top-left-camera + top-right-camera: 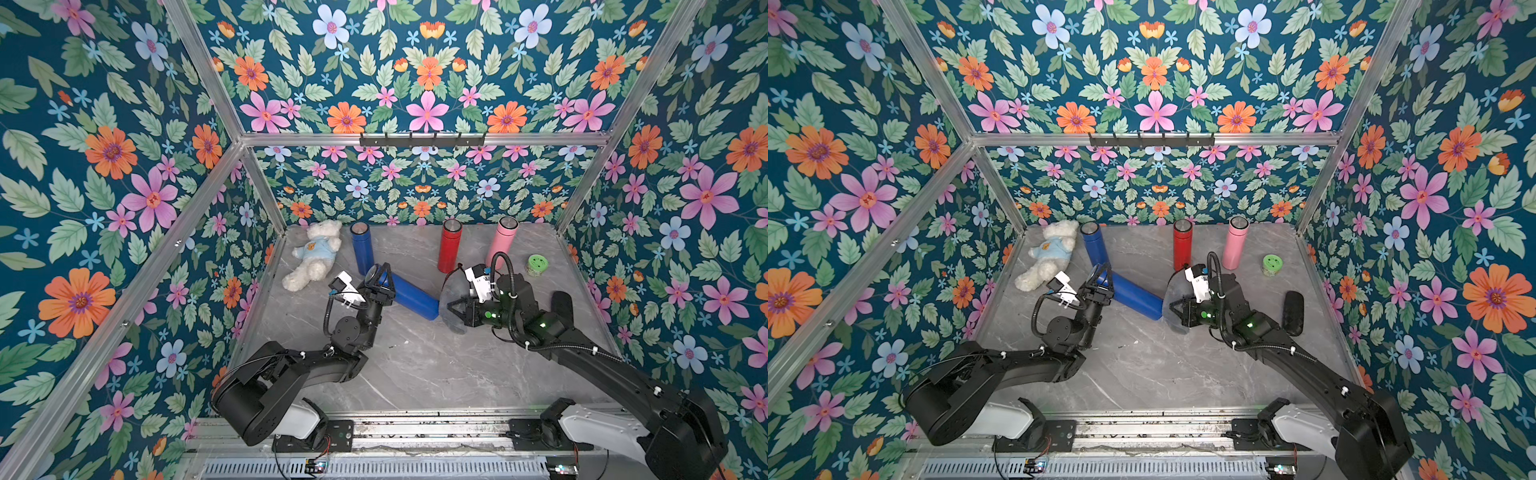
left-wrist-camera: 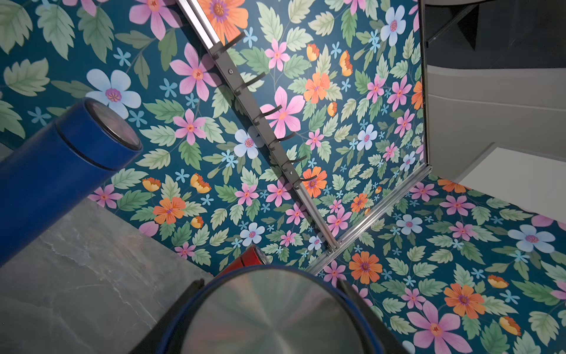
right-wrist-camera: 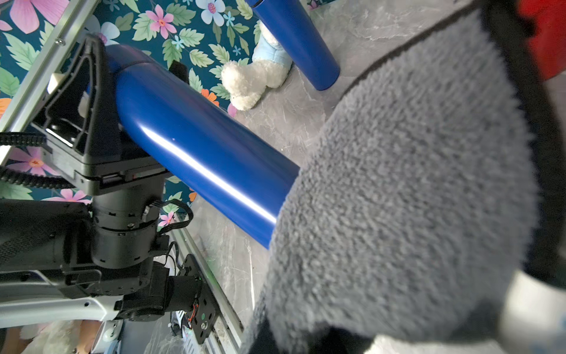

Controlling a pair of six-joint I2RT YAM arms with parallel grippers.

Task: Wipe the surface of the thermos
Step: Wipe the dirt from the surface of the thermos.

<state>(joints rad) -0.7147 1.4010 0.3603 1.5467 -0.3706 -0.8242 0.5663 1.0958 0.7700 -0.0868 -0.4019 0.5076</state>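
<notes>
The left gripper [image 1: 383, 277] is clamping the cap end of the tilted blue thermos [image 1: 413, 298], just beside the upright blue thermos [image 1: 449, 249]. The right gripper [image 1: 456, 308] is pinching a grey cloth [image 3: 413, 184] covering the blue thermos's base; the barrel is apparently awaiting wiping.

Both top views overhead, looking down (same scene), 2 wrist views close on thermos [image 3: 199, 165]

Blue thermos [image 1: 413, 296], grey cloth [image 3: 413, 184], apparently black-edged; floral walls [image 1: 104, 166].
</notes>
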